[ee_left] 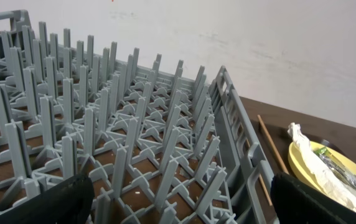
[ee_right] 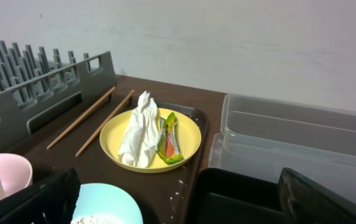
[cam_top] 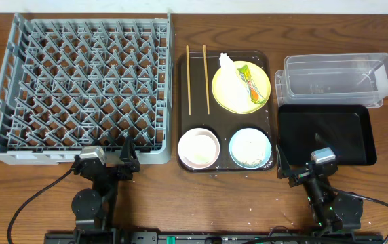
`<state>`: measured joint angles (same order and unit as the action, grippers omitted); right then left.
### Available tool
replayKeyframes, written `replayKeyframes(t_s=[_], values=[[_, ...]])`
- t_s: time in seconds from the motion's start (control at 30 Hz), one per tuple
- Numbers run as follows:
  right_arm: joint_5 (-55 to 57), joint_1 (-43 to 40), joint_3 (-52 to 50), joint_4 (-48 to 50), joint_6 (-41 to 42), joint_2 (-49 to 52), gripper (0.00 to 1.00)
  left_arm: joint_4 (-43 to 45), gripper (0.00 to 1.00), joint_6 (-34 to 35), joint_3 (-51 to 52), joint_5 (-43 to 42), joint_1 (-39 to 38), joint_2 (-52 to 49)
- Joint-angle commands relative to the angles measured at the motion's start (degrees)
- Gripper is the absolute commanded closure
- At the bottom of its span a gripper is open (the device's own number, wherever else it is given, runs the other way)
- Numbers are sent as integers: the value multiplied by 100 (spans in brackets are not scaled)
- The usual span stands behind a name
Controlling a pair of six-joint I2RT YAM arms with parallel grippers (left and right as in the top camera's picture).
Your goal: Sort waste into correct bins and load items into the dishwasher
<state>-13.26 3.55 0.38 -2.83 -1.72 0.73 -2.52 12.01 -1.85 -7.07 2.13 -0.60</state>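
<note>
Hazard: racking round pale-yellow plate [cam_top: 262, 85], at dark brown serving tray's [cam_top: 221, 120] far-right corner, with crumpled white napkin [cam_top: 226, 76] and slim yellow-green sachet wrapper [cam_top: 250, 81] aboard. Left gripper [ee_left: 178, 186], right gripper [ee_right: 178, 180]: spread, empty.

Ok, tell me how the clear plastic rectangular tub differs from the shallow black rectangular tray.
The clear plastic rectangular tub is see-through; the shallow black rectangular tray is opaque. The tub has tall walls, the tray only a low rim. The tub sits farther from the robot, the tray nearer. Both are rectangular, similar in footprint, hold nothing, and lie right of the dark brown serving tray.
</note>
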Motion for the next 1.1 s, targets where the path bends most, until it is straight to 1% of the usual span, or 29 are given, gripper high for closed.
replayKeyframes(t_s=[0.0, 0.3, 0.4, 0.67, 0.73, 0.83, 0.9, 0.97, 1.0, 1.07], values=[[15, -59, -7, -31, 81, -20, 1, -79, 8, -13, 162, 26, -28, 37], [15, -59, -7, -31, 81, -20, 1, -79, 8, -13, 162, 26, -28, 37], [63, -59, -7, -24, 17, -20, 1, -90, 8, -142, 162, 223, -28, 37], [153, -59, -7, -31, -74, -20, 1, -96, 8, -142, 162, 216, -28, 37], [271, -59, -7, 96, -114, -20, 1, -90, 8, -114, 162, 192, -28, 37], [-129, -59, -7, 389, -50, -20, 1, -31, 8, 214, 162, -166, -28, 37], [-450, -59, -7, 538, -50, -20, 1, 87, 8, 378, 162, -560, -28, 37], [-688, -59, -4, 588, 7, -20, 1, 452, 8, 378, 160, -1097, -28, 37], [-695, -59, 2, 584, 160, -17, 1, 697, 8, 378, 146, -1366, -28, 37], [-693, -59, 66, 511, 343, -7, 1, 1021, 8, 378, 31, -1593, -28, 37]])
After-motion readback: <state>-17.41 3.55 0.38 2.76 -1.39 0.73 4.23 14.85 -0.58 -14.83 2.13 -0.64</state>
